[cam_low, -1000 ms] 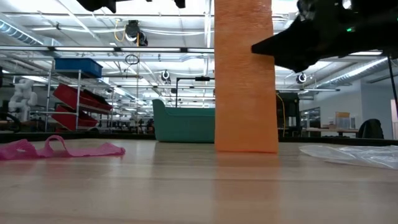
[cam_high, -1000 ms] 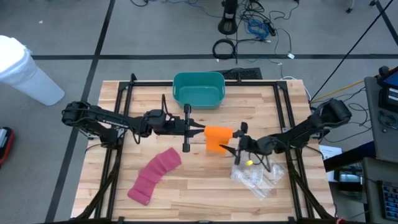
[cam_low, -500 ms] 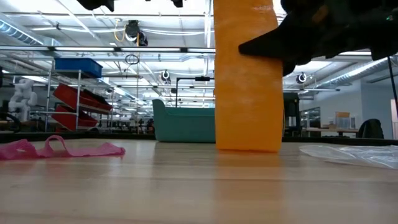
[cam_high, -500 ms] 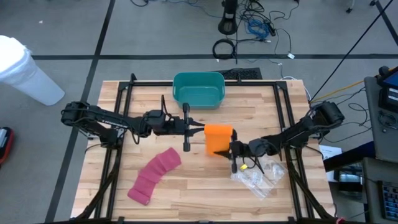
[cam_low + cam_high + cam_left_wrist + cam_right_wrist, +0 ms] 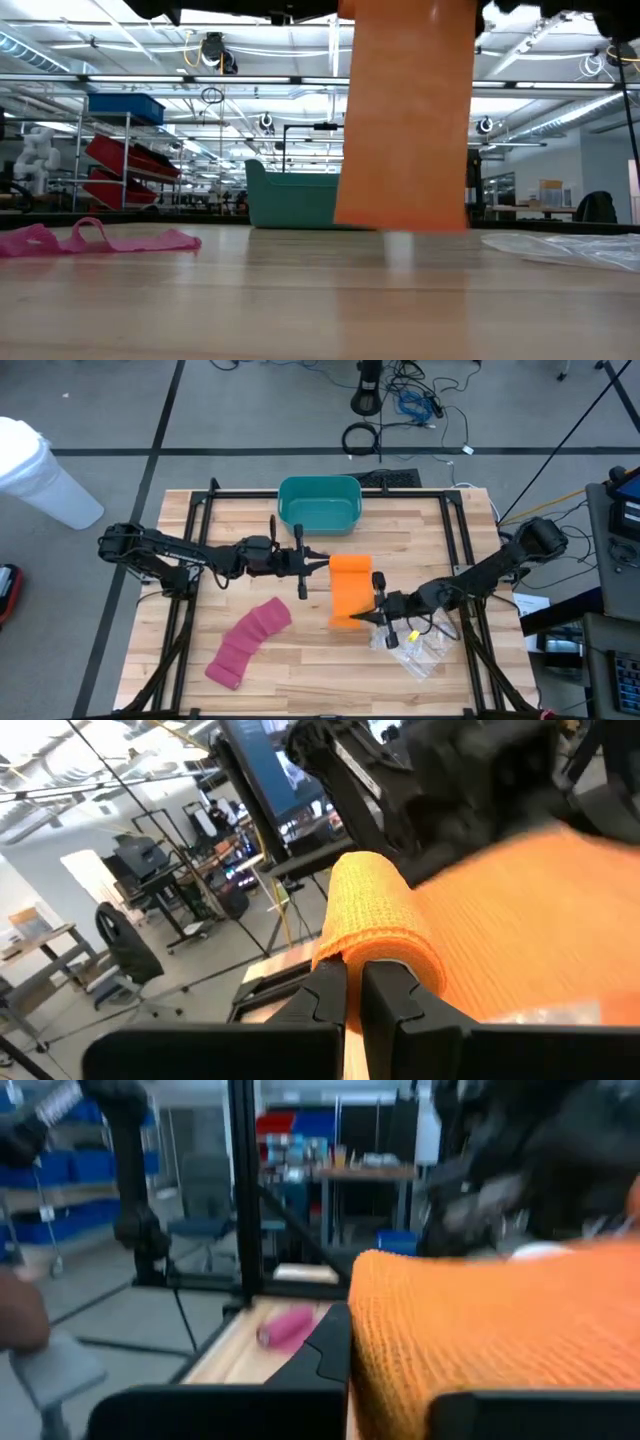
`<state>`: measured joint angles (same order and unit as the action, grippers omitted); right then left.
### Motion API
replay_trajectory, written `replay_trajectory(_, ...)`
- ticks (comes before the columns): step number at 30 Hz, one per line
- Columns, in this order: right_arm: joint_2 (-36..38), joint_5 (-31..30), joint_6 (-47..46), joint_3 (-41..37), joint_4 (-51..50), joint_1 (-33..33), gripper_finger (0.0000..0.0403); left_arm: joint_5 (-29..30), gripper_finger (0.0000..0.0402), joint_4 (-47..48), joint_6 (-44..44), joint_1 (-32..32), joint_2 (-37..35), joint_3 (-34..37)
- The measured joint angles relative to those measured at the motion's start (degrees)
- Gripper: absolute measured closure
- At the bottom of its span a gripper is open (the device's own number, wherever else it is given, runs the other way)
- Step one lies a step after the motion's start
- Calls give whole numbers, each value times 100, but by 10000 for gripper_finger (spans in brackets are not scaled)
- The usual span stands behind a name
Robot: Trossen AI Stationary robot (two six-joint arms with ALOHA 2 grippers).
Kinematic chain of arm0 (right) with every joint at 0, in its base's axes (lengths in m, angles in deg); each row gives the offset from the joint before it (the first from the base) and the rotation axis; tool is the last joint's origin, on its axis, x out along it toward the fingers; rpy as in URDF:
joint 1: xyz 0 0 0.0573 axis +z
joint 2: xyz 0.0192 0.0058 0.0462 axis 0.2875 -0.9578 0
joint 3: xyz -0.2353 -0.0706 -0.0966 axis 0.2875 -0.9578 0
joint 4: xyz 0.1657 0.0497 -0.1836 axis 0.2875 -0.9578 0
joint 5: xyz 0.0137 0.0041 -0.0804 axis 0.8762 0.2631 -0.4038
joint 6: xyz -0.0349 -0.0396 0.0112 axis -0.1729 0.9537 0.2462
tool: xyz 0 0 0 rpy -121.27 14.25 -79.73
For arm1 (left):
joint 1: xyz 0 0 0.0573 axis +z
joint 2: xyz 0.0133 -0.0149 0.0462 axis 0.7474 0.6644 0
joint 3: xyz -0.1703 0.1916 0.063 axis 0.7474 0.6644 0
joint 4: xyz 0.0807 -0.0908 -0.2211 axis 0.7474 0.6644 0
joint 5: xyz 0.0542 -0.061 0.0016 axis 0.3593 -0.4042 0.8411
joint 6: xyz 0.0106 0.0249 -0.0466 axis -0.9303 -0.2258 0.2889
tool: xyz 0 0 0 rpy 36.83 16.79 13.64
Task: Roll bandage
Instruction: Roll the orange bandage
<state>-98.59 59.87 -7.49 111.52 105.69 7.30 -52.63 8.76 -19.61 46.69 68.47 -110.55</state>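
An orange bandage (image 5: 350,590) stretches as a flat strip over the middle of the table, between my two grippers. Its far end is a small roll (image 5: 372,905). My left gripper (image 5: 322,564) is shut on that far end, and my right gripper (image 5: 372,618) is shut on the strip partway down. In the low view the orange bandage (image 5: 405,120) hangs as a wide band with its lower edge just off the wood. A second, pink bandage (image 5: 250,642) lies loose and flat on the table's near left. My left gripper pinches the rolled far end (image 5: 380,955) of the orange bandage between its two fingers, at the roll's left side. The fingers come in level from the table's left. The roll is held off the table. My right gripper grips the strip partway down, at its right edge, coming in about level from the table's right. One finger (image 5: 325,1350) shows beside the cloth; the cloth covers the other. The strip runs from here to the left gripper, clear of the table.
A teal bin (image 5: 320,503) stands at the far middle of the table. A clear plastic bag (image 5: 415,650) lies at the near right, just nearer than my right gripper. Black frame rails (image 5: 190,590) run along the table's left and right sides.
My right gripper has shut on the orange bandage well above its lower end and gone toward the table's near edge. The bandage, which hung down to the table from my left gripper, is now drawn toward the near edge, and its lower end has risen off the table.
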Motion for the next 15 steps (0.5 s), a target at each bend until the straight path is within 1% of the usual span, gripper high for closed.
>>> replay_trajectory(4, 694, -11, 60, 10, -276, -154, 403, -4, 394, 114, -117, -7, 30, 0)
replay_trajectory(7, 1033, -10, -54, 10, -440, -360, 403, -4, 394, 119, -127, -7, 128, 0)
replay_trajectory(11, 1123, 306, -338, 8, -476, -596, 403, 105, 394, -86, -146, -7, 311, -5)
replay_trajectory(15, 1123, 407, -435, 144, -647, -763, 403, 142, 394, -159, -267, 0, 474, -55)
